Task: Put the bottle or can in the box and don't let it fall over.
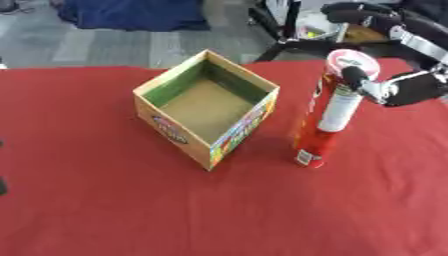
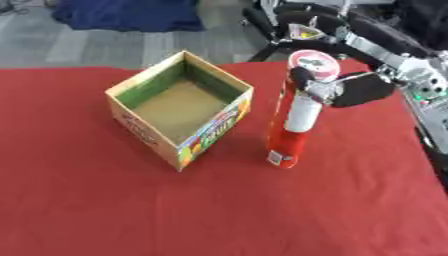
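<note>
The red cloth bench holds a tall red tube can; the right robot hand, fingers open beside its top, should lift it straight up, then left into the open cardboard box.

The right hand is a bulky black shell with a black finger and a silver joint beside it. Behind the hand the arm is black with silver-grey segments, and a small green light shows near the wrist.

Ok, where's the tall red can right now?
The red can stands upright on the red tablecloth, right of centre in both views, just right of the open box, with the right hand open beside its upper part.
</note>
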`<state>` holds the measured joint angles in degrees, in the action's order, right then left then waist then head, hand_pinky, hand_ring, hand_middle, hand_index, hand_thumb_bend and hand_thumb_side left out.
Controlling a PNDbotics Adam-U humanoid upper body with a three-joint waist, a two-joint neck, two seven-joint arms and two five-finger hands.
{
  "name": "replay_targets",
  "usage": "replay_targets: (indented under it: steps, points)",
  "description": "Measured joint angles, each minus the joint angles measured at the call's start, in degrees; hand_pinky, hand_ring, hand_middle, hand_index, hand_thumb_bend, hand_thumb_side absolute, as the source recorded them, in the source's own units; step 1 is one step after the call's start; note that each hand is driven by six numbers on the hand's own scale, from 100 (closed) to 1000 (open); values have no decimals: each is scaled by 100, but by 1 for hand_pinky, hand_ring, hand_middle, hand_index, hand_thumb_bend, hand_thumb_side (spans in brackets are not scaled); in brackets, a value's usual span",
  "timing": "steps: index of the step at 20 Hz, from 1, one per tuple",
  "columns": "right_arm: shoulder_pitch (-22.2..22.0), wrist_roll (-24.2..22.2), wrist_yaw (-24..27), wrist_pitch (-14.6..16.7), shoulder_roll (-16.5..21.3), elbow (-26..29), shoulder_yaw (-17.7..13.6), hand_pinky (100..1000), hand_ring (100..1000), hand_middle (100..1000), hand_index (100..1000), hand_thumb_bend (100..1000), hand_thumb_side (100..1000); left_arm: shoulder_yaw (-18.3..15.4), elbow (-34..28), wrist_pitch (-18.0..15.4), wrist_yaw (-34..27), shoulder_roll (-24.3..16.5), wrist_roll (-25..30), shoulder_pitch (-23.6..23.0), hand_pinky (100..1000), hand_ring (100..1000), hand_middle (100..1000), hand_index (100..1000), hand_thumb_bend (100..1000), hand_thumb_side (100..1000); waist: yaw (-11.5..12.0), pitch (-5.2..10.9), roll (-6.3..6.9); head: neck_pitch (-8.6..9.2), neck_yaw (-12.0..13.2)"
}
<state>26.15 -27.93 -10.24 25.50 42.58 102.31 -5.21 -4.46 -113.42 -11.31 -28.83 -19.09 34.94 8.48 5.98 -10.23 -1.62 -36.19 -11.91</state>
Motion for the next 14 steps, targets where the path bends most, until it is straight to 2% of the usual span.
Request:
replay_targets:
  steps: [4, 6, 14]
  points:
    - [30, 7, -4, -108, -2, -4, -4, 980, 1000, 964, 989, 100, 539, 1, 0, 12, 1, 1, 12, 1, 511, 831, 852, 875, 100, 654, 15, -1, 1, -1, -5]
    - [59, 56, -58, -139, -3, -30, -6, 980, 1000, 964, 988, 100, 561, 1, 0, 23, 2, 1, 23, 1, 511, 831, 852, 874, 100, 654, 32, -2, -2, -1, -10]
    - [113, 360, -360, -125, -58, -427, -6, 966, 1000, 965, 989, 100, 560, 25, 0, 38, 9, 2, 39, 9, 511, 832, 852, 872, 100, 653, 71, -33, -18, 0, -34]
